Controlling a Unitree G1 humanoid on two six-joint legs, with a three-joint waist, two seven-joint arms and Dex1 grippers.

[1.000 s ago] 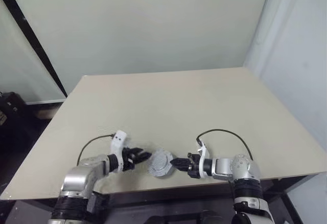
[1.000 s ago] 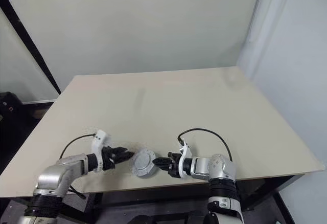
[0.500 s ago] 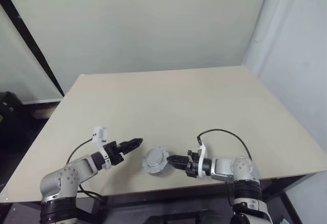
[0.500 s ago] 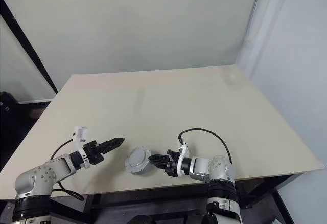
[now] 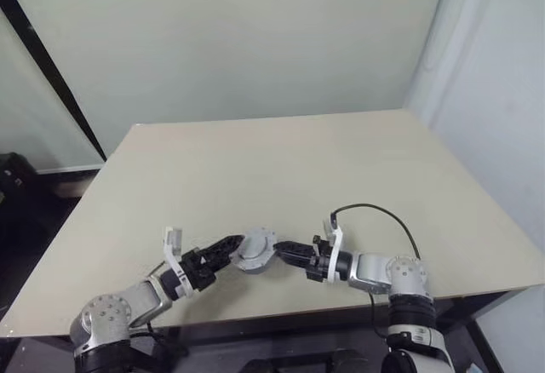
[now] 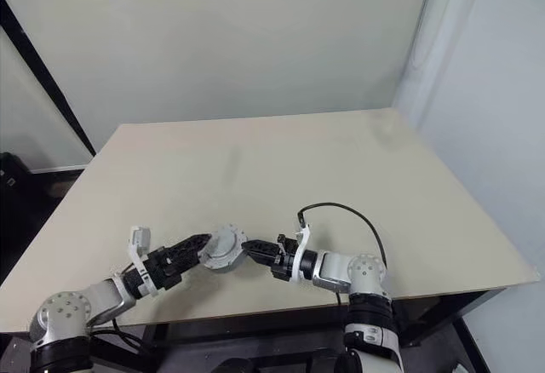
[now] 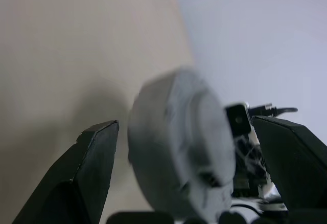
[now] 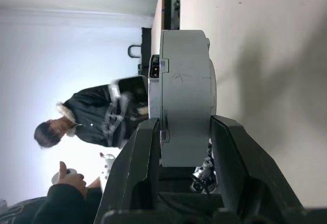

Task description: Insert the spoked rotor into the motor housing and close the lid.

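- Item held: one round grey assembly (image 5: 255,250), closed on all sides that we can see, raised clear of the table (image 5: 281,169) near its front edge
- We read this assembly as the motor housing with the lid already on it; no copper windings show, and we cannot make out a seam with certainty
- Spoked rotor: we judge it to be inside the closed housing, since nothing else lies on the table, though we cannot see it
- Right gripper (image 8: 176,132): its two black fingers pinch the assembly across its thickness, one on each flat face
- Left gripper (image 7: 179,132): its fingers are spread wide on either side of the assembly, and we see no contact with it
- Bystanders: people in dark clothing (image 8: 92,116) stand beyond the table
- Status: we judge insertion and closing largely done
- Outstanding, in our judgement: a check or a final press of the lid by the left gripper, then setting the part down
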